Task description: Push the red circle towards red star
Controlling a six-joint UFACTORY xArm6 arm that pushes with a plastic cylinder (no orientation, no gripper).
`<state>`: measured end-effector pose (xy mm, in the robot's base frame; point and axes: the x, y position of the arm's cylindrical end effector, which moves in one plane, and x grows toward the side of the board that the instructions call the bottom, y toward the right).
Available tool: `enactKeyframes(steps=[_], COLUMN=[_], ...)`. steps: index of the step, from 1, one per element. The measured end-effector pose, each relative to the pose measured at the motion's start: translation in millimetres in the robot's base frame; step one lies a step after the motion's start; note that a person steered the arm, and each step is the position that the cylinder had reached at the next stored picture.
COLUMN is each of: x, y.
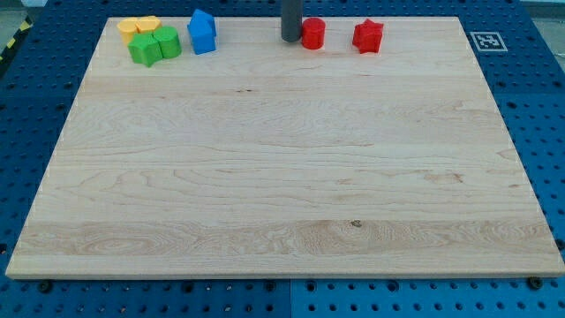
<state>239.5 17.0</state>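
The red circle (313, 33) stands near the view's top edge of the wooden board, right of centre. The red star (367, 36) stands to its right, a small gap apart. My tip (291, 39) is at the red circle's left side, touching it or nearly so. The rod comes down from the view's top.
A blue block (202, 32) stands at the top, left of the rod. Two green blocks (154, 45) and two yellow blocks (138, 26) cluster at the top left corner. The board's top edge (397, 18) is close behind the red blocks. A marker tag (485, 41) lies off the board's top right.
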Motion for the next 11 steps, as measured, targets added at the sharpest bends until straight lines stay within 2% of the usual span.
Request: enactKeyframes(steps=[4, 7, 11], x=[-1.6, -22.6, -9.8], y=[1.9, -3.7, 32.1])
